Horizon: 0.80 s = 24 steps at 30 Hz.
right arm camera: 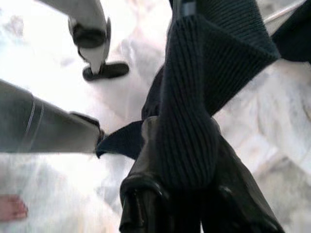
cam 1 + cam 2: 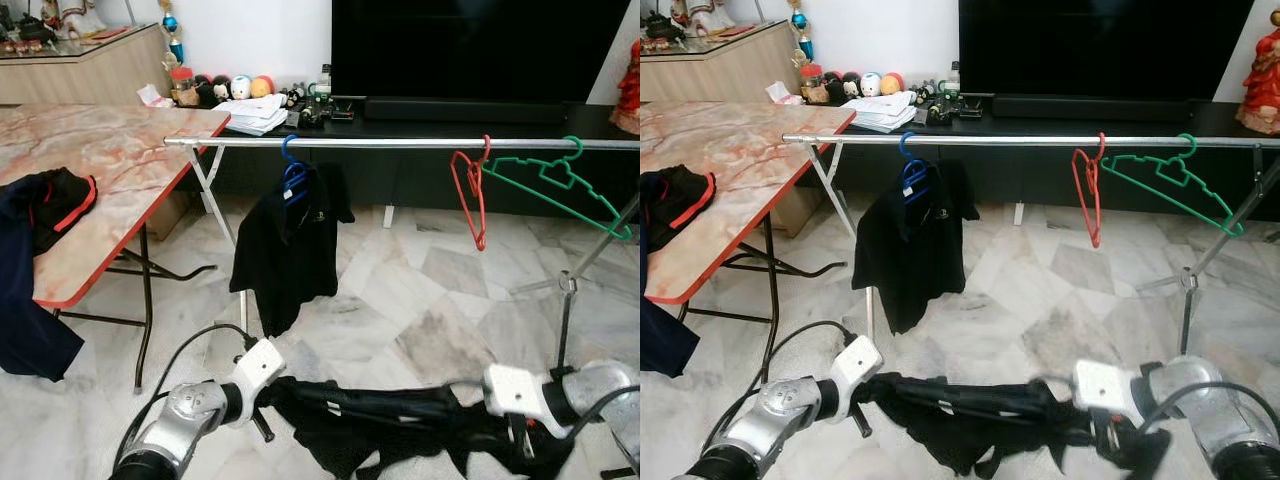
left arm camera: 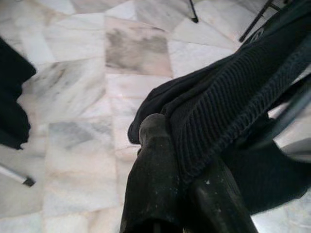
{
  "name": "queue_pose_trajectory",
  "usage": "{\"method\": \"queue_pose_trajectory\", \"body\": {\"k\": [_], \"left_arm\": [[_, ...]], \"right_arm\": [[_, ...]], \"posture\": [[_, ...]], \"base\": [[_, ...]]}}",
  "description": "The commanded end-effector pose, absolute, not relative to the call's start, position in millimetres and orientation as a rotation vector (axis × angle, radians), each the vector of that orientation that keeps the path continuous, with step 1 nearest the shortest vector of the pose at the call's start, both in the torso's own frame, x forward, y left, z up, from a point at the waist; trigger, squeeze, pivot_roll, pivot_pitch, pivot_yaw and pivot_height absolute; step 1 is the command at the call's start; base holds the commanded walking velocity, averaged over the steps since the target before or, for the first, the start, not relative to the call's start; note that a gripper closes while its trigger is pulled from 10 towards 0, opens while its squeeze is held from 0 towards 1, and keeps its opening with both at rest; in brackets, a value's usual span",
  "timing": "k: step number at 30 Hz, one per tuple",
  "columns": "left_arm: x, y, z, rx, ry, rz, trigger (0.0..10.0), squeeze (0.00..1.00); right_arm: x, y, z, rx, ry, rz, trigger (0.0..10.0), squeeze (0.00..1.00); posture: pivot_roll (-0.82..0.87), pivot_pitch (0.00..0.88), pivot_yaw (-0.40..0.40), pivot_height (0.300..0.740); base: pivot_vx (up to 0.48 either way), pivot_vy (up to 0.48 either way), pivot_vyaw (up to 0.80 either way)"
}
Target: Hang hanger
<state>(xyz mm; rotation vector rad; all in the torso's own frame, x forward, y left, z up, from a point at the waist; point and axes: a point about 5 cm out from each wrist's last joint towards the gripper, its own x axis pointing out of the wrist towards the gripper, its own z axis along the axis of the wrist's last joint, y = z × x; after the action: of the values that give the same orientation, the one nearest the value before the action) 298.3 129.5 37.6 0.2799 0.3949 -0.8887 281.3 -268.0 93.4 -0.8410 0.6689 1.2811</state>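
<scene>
Standing low before the clothes rail [image 2: 400,143], the robot held a black garment [image 2: 370,420] stretched between its two arms, well below the bar. The left gripper [image 3: 180,170] had its jaws clenched on a ribbed edge of the cloth, and the right gripper [image 1: 187,160] was likewise clamped on a ribbed band of it. I could not make out a hanger inside the garment; a thin dark bar near the cloth in the wrist views may have been one.

On the rail a blue hanger [image 2: 293,172] already carried a black shirt [image 2: 290,250], while a red hanger [image 2: 472,195] and a green hanger [image 2: 555,185] hung bare further right. Another dark garment [image 2: 40,215] with red trim lay on the marble surface [image 2: 120,150] to the left.

By my reckoning the task was only partway: the held piece was gripped but not lifted, and raising it to the rail and hooking it on remained.
</scene>
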Motion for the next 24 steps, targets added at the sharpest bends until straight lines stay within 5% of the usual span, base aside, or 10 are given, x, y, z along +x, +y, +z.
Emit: {"method": "queue_pose_trajectory", "body": {"k": [1,13,24], "left_arm": [[301,149,39,0.297,0.414,-0.823,0.0,0.0],[302,148,42,0.316,0.415,-0.856,0.0,0.0],[303,142,56,0.312,0.362,-0.928,0.0,0.0]], "right_arm": [[279,-288,100,-0.885,0.743,1.22,0.0,0.0],[292,-293,87,-1.164,0.82,1.022,0.0,0.0],[295,-275,62,-1.181,0.801,0.894,0.0,0.0]], "posture": [[0.01,0.047,0.088,0.74],[0.02,0.045,0.09,0.74],[0.02,0.04,0.083,0.74]], "base": [[0.0,0.0,0.0],[0.0,0.0,0.0],[0.0,0.0,0.0]]}}
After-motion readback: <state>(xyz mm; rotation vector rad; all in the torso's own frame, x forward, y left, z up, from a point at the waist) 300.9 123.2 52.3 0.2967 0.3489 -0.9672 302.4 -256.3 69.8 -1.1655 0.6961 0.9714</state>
